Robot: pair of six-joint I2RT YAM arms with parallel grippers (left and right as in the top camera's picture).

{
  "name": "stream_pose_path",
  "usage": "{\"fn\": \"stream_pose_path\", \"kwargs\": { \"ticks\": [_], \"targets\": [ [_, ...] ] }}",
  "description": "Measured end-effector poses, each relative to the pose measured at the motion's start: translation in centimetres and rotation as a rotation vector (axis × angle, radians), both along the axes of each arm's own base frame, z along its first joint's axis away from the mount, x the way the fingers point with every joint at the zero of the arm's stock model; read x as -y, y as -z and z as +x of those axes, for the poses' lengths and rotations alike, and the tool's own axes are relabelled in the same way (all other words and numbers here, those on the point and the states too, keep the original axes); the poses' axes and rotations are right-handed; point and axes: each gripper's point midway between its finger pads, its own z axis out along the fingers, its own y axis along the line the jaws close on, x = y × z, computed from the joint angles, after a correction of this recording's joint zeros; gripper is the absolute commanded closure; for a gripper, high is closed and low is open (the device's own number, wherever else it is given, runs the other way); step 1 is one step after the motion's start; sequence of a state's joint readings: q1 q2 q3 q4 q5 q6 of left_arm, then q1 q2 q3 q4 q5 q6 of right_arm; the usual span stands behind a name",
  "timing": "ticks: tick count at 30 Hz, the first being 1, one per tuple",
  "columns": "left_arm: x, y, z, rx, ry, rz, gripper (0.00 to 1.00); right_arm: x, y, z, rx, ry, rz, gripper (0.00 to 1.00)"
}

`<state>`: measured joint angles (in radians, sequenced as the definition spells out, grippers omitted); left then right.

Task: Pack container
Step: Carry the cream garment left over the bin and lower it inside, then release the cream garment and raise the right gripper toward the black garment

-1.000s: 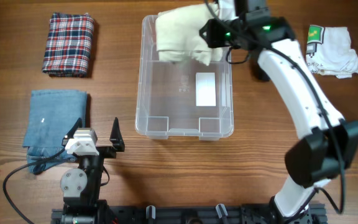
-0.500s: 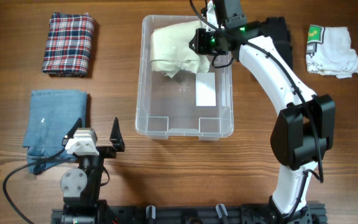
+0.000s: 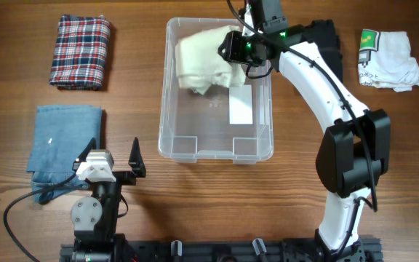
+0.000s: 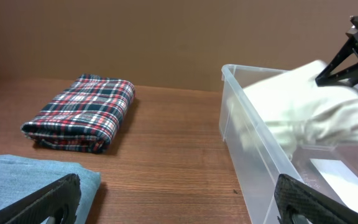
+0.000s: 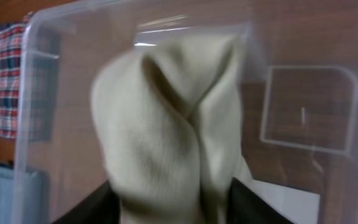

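- Large clear plastic rectangular bin (image 3: 198,124) at upper centre of the overhead frame, upright on the brown wooden table (image 3: 137,80), open top upward.
- White rectangular label (image 3: 240,104) flat on the bin's base, right of centre.
- Crumpled cream cloth (image 3: 202,62) inside the bin's upper half in the overhead view, bunched toward the far end, partly covering the label's top edge.
- Right gripper (image 5: 171,183) reaching over the bin's upper right rim, one dark finger on each side of the cream cloth, touching it; cannot tell whether clamped tight or loosened.
- In the left wrist view, cream cloth bulging above the bin's rim line, right arm's black fingers against its upper right.
- Left gripper (image 3: 111,156) at lower left of the overhead frame, just off the bin's lower left corner, fingers spread wide apart, nothing between them.
- Folded red, white and navy plaid cloth (image 3: 81,52) at upper left.
- Folded light blue denim cloth (image 3: 64,149) below it, beside the left gripper.
- Folded white garment with a green print (image 3: 390,60) at upper right, well apart from the bin.
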<state>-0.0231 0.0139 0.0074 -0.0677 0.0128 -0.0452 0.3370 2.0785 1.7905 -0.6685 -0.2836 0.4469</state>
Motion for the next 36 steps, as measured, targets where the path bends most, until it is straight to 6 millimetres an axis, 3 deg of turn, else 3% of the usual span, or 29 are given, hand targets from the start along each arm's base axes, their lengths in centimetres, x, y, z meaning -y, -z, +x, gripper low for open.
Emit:
{"fn": "stream_pose_path", "kwargs": {
  "ticks": [4,12,15,18,21,23,26,29,32,36],
  "targets": [
    [0.0,0.0,0.0,0.000,0.000,0.000,0.00,0.8,0.2,0.2,-0.002,0.019,-0.022,0.25],
    [0.0,0.0,0.0,0.000,0.000,0.000,0.00,2.4,0.0,0.5,0.003,0.054,-0.058,0.22],
    [0.0,0.0,0.0,0.000,0.000,0.000,0.00,3.3,-2.0,0.7,0.057,0.065,-0.099,0.13],
    [0.0,0.0,0.0,0.000,0.000,0.000,0.00,5.1,-6.2,0.4,0.138,0.104,-0.138,0.09],
    [0.0,0.0,0.0,0.000,0.000,0.000,0.00,9.6,-12.7,-0.5,0.253,0.202,-0.182,0.04],
    [0.0,0.0,0.0,0.000,0.000,0.000,0.00,16.2,-18.3,-1.4,0.348,0.348,-0.212,0.01],
    [0.0,0.0,0.0,0.000,0.000,0.000,0.00,22.5,-21.1,-2.7,0.388,0.434,-0.247,0.01],
    [0.0,0.0,0.0,0.000,0.000,0.000,0.00,26.0,-19.8,-3.4,0.350,0.399,-0.305,0.01],
    [0.0,0.0,0.0,0.000,0.000,0.000,0.00,26.3,-16.5,-2.9,0.290,0.295,-0.359,0.01],
    [0.0,0.0,0.0,0.000,0.000,0.000,0.00,25.8,-9.9,-1.6,0.163,0.138,-0.413,0.01]
  ]
}}
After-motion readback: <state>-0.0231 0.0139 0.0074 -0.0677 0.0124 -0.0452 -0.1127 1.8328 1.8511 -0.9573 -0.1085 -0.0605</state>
